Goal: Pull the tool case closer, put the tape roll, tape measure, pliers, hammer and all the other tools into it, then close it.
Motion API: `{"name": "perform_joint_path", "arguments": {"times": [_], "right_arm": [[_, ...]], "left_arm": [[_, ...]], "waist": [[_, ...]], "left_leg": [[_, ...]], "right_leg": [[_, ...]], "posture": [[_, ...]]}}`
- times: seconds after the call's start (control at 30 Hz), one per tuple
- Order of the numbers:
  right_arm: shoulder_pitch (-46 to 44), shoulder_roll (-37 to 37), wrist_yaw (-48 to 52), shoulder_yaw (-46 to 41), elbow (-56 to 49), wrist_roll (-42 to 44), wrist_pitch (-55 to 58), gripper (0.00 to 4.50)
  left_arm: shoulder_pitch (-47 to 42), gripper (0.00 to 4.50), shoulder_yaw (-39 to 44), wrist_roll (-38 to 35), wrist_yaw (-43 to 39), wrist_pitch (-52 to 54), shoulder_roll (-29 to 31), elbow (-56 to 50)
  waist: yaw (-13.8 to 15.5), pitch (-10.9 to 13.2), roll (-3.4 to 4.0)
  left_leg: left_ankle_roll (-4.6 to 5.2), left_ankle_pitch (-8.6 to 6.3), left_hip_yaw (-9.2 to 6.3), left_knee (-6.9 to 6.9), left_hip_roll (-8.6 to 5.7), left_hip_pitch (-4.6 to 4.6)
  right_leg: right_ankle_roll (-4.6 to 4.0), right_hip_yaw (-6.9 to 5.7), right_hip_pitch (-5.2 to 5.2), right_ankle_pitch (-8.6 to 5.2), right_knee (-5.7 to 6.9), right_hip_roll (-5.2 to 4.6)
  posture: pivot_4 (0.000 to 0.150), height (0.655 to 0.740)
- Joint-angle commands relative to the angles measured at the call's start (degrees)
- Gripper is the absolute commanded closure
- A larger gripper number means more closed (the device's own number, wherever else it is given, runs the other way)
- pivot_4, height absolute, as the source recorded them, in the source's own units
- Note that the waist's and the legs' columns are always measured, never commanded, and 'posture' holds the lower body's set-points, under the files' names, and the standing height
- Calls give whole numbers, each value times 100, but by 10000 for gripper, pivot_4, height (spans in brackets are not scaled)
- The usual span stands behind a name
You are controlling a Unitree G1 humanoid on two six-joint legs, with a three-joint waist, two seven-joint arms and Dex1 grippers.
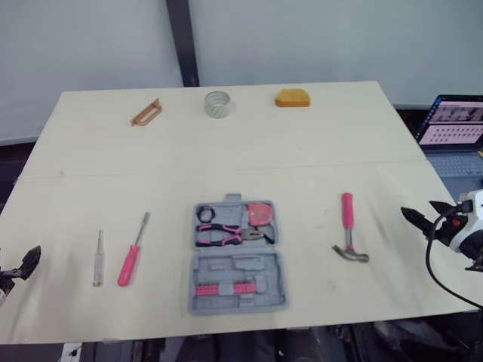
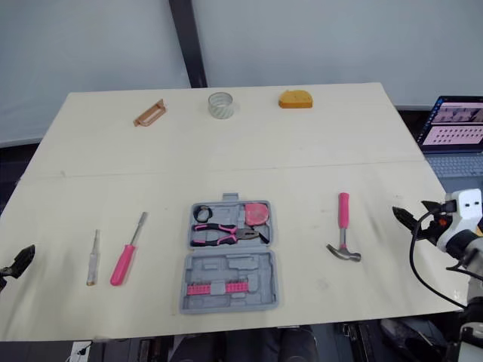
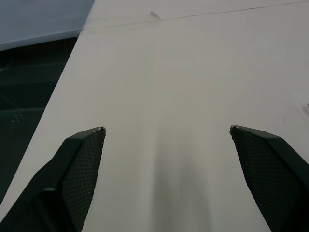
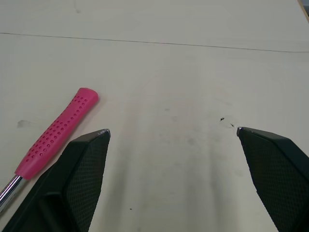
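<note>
Roughly, I'd put this job at under halfway. The tool case (image 1: 238, 260) lies open in the middle of the tabletop (image 1: 317, 158), near its front edge, close enough that I judge the pull as done. Its far half holds the pliers (image 1: 230, 234), a pink round piece (image 1: 260, 214) that I take for the tape measure, and a small black ring (image 1: 205, 214). The near half carries a row of pink bits (image 1: 224, 289).

Left outside are the hammer (image 1: 348, 230) to the right of the case, and a pink screwdriver (image 1: 132, 253) and a slim tool (image 1: 98, 258) to its left. Along the far edge lie the tape roll (image 1: 217, 104), a brown-handled tool (image 1: 146, 113) and an orange object (image 1: 293, 98). The lid is not yet closed.

My left fingers (image 3: 77, 169) hang wide apart over bare tabletop by the left edge, holding nothing. My right fingers (image 4: 82, 169) are wide apart and empty too, by the right edge, with the hammer's pink handle near them. The hammer looks like the handiest next pick.
</note>
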Motion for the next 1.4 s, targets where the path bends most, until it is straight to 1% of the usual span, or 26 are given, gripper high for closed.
{"name": "perform_joint_path", "arguments": {"times": [0.03,0.1,0.17,0.23,0.3,0.5,0.7,0.87,1.07,1.4], "right_arm": [[36,67,405,286,-1505,539,730,512],[-106,173,502,713,-2512,829,1299,512],[-417,312,605,1209,-3294,1064,1748,512],[-778,454,725,1671,-3786,1191,2048,512],[-1157,614,846,2095,-4042,1238,2219,512],[-2054,1051,1258,3002,-4053,1081,2164,512],[-2425,1273,1490,3319,-3952,989,2051,512],[-2542,1315,1639,3420,-4039,966,2051,512],[-2640,1242,1716,3402,-4131,989,2115,512],[-2668,1167,1728,3381,-4157,994,2192,512]], "left_arm": [[156,708,-72,-124,288,350,-176,-982],[268,708,-144,-170,544,728,-408,-1625],[367,708,-174,-223,832,1081,-635,-2237],[476,708,-190,-229,1057,1396,-819,-2710],[579,708,-231,-253,1247,1670,-1000,-3091],[809,708,-522,-228,1690,2160,-1555,-3794],[804,708,-774,-91,1943,2294,-1773,-3776],[644,708,-1010,-146,2034,2361,-1973,-3684],[508,708,-1296,56,2368,2673,-2126,-3619],[596,708,-1389,132,2590,3051,-2239,-3636]], "waist": [[0,0,0],[-11,0,1],[-30,1,2],[-20,1,2],[3,0,0],[123,3,-17],[149,1,-22],[148,0,-23],[143,0,-23],[143,0,-23]], "left_leg": [[0,0,0,2,1,-1],[0,0,-1,3,3,0],[-1,0,-1,2,5,3],[-2,-1,-1,3,8,3],[-3,-2,-9,4,8,0],[-3,-5,-12,19,5,-6],[-3,-4,-11,21,5,-7],[-3,-4,-10,21,5,-6],[-3,-4,-10,21,5,-6],[-4,-4,-10,20,5,-4]], "right_leg": [[0,0,0,0,2,0],[0,1,0,0,4,0],[0,1,0,0,7,1],[0,2,-3,0,9,2],[0,-3,-4,0,11,2],[2,-4,0,1,8,3],[1,-3,-1,2,8,4],[1,-2,-1,2,8,6],[1,-3,-1,2,8,6],[1,-1,-1,2,8,6]], "posture": [[1500,7400],[1500,7400],[1500,7400],[1500,7400],[1500,7400],[1500,7400],[1500,7400],[1500,7400],[1500,7400],[1500,7400]]}}
